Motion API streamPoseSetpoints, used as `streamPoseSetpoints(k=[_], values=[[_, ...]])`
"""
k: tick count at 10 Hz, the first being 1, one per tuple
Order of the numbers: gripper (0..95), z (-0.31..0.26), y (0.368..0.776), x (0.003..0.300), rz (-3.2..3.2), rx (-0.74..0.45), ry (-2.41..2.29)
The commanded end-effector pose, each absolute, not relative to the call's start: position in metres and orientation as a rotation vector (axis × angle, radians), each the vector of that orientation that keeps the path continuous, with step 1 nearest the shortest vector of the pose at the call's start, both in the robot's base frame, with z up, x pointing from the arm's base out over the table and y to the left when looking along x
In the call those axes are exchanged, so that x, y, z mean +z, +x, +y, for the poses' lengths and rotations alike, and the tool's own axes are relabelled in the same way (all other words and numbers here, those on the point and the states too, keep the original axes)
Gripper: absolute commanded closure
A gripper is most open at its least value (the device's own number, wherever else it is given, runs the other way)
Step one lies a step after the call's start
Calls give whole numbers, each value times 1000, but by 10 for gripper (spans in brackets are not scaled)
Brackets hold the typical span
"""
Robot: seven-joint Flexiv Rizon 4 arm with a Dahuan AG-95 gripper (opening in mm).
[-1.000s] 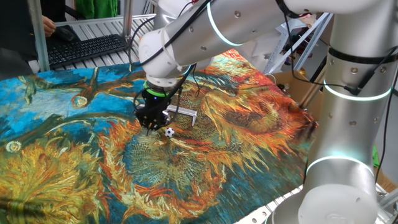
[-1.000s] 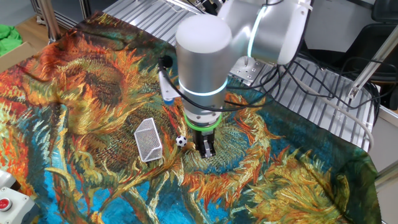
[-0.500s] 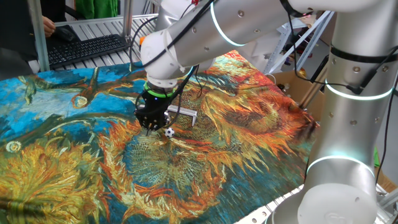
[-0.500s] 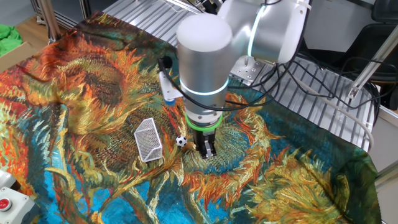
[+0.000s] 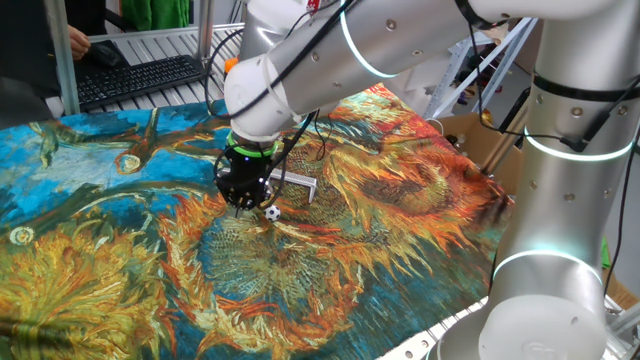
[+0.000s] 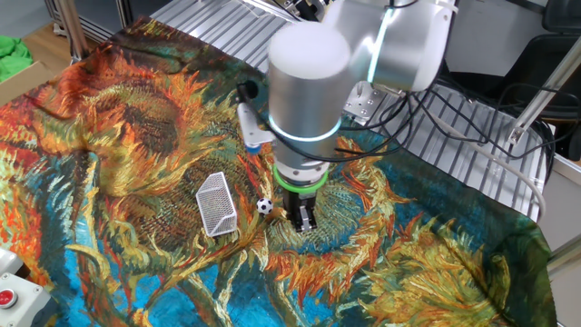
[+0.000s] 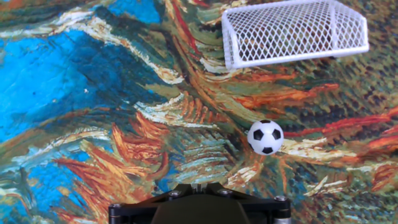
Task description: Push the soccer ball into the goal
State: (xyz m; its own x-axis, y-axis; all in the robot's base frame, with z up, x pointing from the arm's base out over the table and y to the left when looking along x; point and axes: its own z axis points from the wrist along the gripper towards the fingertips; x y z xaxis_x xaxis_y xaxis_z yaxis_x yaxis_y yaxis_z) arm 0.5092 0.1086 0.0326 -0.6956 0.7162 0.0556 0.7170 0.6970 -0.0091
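Your gripper (image 6: 304, 221) jaws look pressed together; the soccer ball (image 7: 265, 137) sits just beside them, outside the goal (image 7: 292, 32).

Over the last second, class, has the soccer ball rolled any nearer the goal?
No. In both fixed views the soccer ball keeps its spot on the cloth beside the goal, apart from it, with the gripper on its other side.

Open cloth (image 7: 205, 93) between soccer ball (image 7: 265, 137) and goal (image 7: 292, 31)
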Motion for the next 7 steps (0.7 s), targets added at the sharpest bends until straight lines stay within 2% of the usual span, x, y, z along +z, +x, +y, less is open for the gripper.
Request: streamPoseSetpoints(k=[1, 7], values=[[950, 108, 510, 33, -2865, -16, -1157], [950, 105, 528, 22, -2880, 1, -1172]])
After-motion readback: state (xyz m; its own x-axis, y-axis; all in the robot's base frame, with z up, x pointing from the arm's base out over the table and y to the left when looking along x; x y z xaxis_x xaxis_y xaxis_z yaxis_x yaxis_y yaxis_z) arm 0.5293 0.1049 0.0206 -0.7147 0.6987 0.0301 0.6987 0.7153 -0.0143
